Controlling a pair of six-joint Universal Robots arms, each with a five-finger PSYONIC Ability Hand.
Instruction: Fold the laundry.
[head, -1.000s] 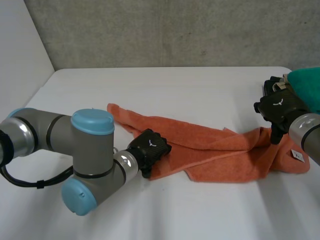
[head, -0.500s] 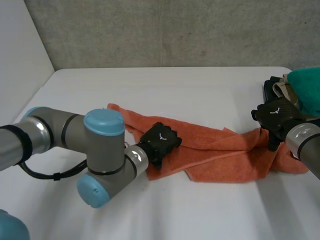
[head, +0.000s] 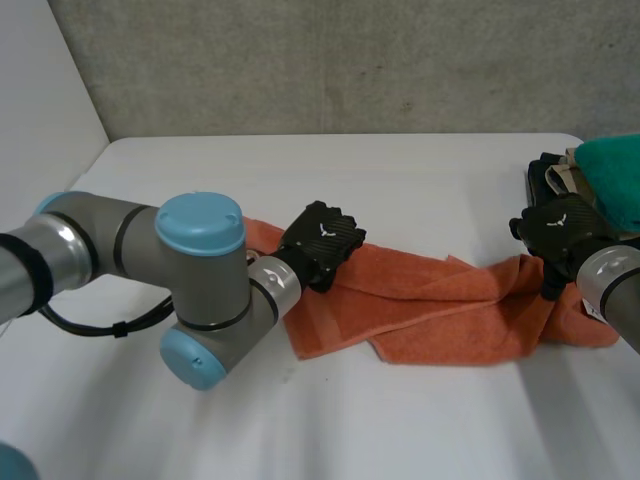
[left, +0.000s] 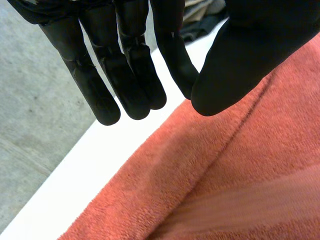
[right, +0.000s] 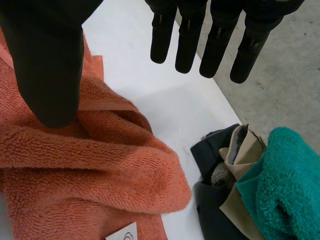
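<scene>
At left: open left hand, fingers straight, over orange towel's left end, likely set for an edge grab. Towel stretched across white table. At right: open right hand above bunched end, contact unclear. Beyond: teal towel, queued.

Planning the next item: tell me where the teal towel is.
In the head view, the teal towel sits at the table's right edge on a pile of dark and tan clothes, beyond the right hand and the orange towel.
</scene>
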